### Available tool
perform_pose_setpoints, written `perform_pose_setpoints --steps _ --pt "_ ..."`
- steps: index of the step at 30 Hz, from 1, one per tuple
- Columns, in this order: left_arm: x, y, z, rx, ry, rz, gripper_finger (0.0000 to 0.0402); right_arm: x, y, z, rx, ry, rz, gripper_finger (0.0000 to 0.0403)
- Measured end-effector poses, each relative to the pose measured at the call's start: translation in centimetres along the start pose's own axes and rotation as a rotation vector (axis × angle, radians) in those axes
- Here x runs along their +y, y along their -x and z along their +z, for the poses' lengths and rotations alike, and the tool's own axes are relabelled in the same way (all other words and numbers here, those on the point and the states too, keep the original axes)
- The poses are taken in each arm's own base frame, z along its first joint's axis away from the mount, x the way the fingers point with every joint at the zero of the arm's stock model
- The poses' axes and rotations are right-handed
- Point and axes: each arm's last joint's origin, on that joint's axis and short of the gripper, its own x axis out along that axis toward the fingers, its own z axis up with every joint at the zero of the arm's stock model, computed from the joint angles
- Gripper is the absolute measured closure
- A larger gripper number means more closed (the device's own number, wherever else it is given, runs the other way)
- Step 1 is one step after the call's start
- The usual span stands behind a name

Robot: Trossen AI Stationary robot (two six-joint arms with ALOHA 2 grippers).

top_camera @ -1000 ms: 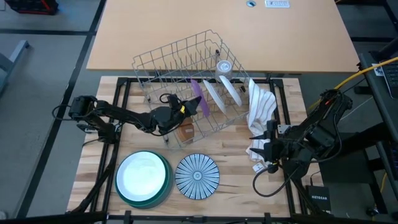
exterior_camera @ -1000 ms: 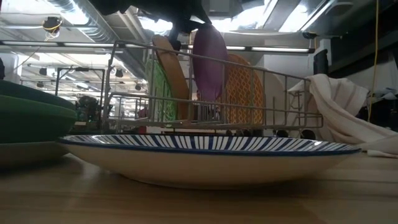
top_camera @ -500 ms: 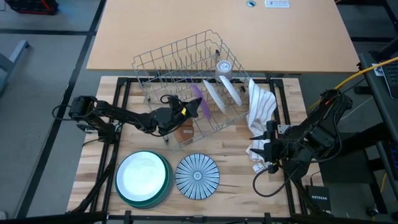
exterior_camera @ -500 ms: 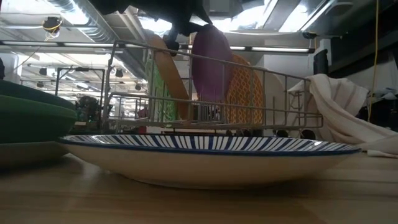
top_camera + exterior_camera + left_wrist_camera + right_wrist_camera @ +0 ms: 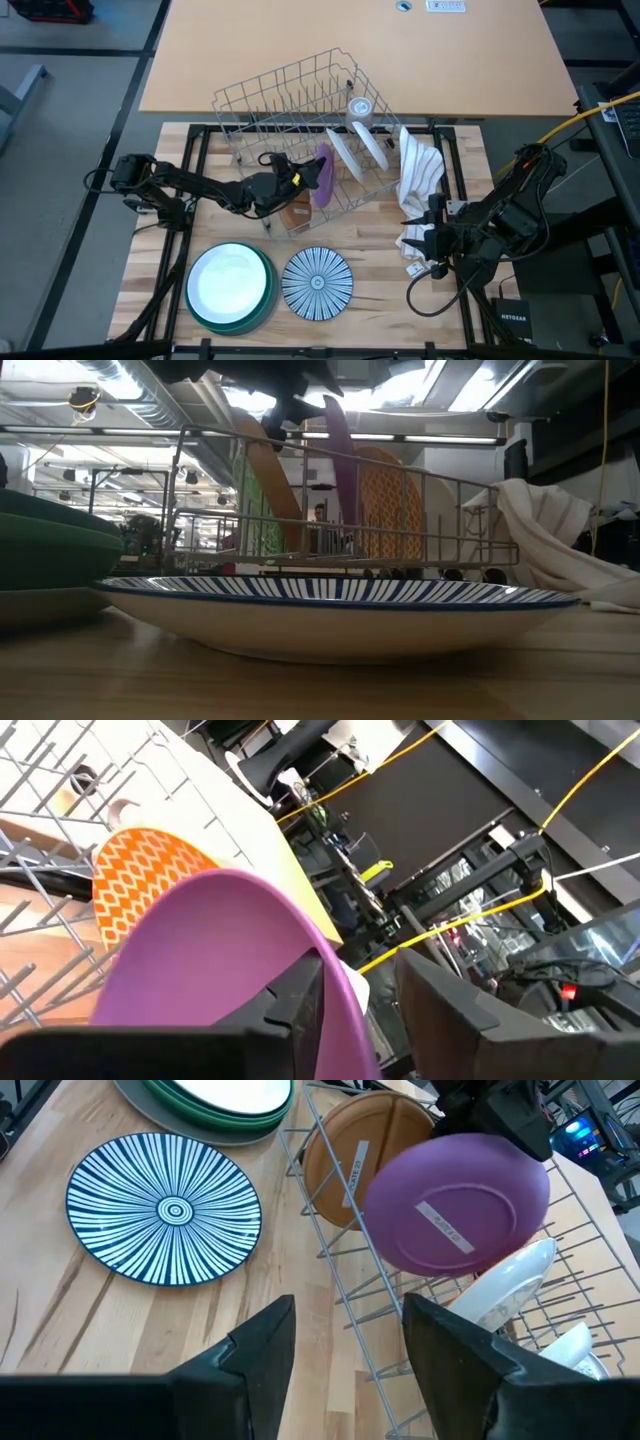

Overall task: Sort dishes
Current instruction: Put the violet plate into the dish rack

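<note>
Left gripper (image 5: pixel 300 178): reaches from the table's left side into the near end of the wire rack (image 5: pixel 290 100); its two dark fingers (image 5: pixel 300 1005) are open around the rim of the purple plate (image 5: pixel 322 175).
Purple plate: standing on edge in the rack's near wires — in the low view it shows as a thin, slightly tilted sliver (image 5: pixel 340 465), just beside the orange-patterned plate (image 5: pixel 385 500).
Brown plate (image 5: pixel 355 1170): stands tilted in the rack, directly behind the purple plate in the right wrist view.
Orange-patterned plate: upright in the rack, its zigzag face partly hidden by the purple plate in the left wrist view.
White plates (image 5: pixel 358 150): stand on edge in the rack, farther toward its right side.
Stacked large dishes (image 5: pixel 231 285): a white one on top of green ones, on the wooden table (image 5: pixel 380 300) near its front left.
Blue striped plate (image 5: pixel 317 283): flat on the table, just beside the stack and to its right.
Striped cloth (image 5: pixel 418 195): bunched at the rack's right end.
Right gripper (image 5: pixel 432 245): waits at the table's right side near the cloth — fingers spread apart, holding nothing.
</note>
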Motion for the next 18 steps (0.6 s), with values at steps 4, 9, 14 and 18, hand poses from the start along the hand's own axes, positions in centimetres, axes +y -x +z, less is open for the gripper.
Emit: perform_pose_setpoints --steps 4,9,14,18 --pt "0.3 -0.4 0.4 -0.016 0.004 0.012 0.0293 0.2 -0.1 0.3 -0.026 -0.027 0.009 0.0212" --pt "0.7 -1.0 0.9 -0.037 0.007 0.029 0.0291 0.9 -0.8 0.5 -0.052 -0.028 0.014 0.0212" --pt "1.0 -1.4 1.2 -0.052 0.006 0.042 0.0291 1.3 -2.4 0.4 -0.057 -0.072 -0.017 0.0212" --pt "0.9 -1.3 1.1 -0.049 0.037 0.037 0.0291 0.7 -4.2 -0.2 -0.016 -0.102 -0.068 0.0212"
